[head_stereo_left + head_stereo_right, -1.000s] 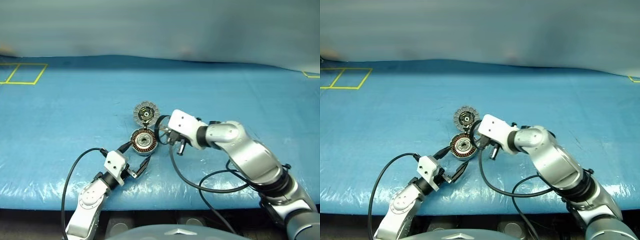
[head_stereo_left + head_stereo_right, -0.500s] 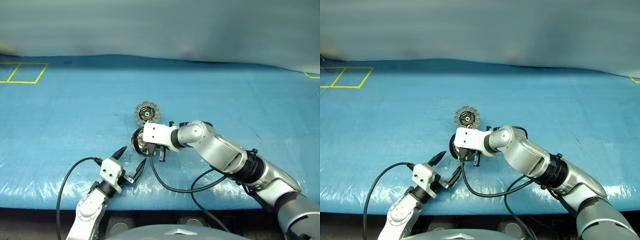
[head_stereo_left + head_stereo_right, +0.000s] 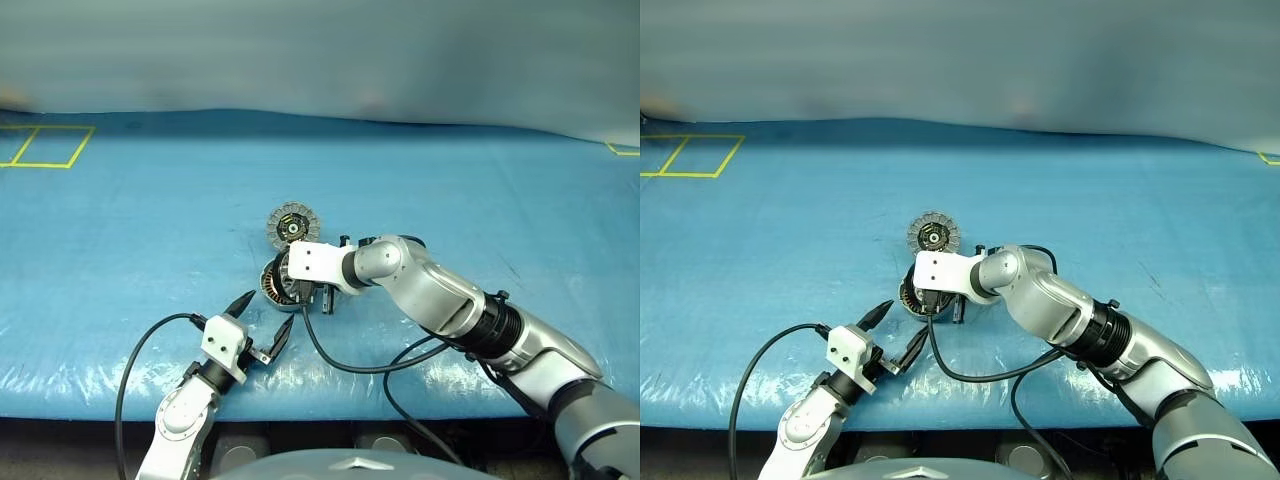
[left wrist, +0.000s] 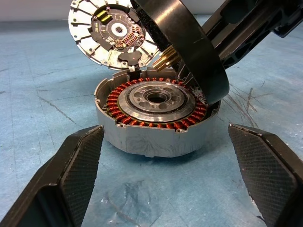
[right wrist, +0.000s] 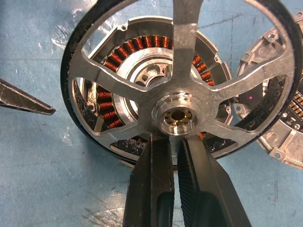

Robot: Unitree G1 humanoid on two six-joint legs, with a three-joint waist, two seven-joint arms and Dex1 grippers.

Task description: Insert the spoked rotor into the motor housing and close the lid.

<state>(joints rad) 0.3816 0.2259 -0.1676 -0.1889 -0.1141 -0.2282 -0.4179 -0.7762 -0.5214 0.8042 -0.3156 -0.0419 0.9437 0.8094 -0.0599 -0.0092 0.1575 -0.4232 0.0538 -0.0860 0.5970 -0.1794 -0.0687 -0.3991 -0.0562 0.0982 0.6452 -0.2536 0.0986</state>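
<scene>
My right gripper [image 5: 173, 142] is shut on the spoked rotor [image 5: 177, 114], pinching it just below the hub. The rotor's dark rim [image 4: 185, 45] hangs tilted over the motor housing [image 4: 150, 140], with its low edge by the housing's rim on the right side. The housing's copper coils [image 5: 137, 46] and silver centre show through the spokes. The lid [image 3: 292, 224] lies open just beyond the housing, its segmented inner face up. My left gripper [image 3: 266, 314] stands open on the near side of the housing, with one finger [image 4: 75, 172] to either side and touching nothing.
A blue plastic sheet [image 3: 480, 190] covers the table. Yellow tape squares [image 3: 45, 146] mark its far left corner. Black cables [image 3: 345, 365] loop from both wrists near the front edge.
My right gripper has carried the rotor leftward from beside the housing to over it and rolled, tilting the rotor. The left gripper has stayed open and nearly still.
</scene>
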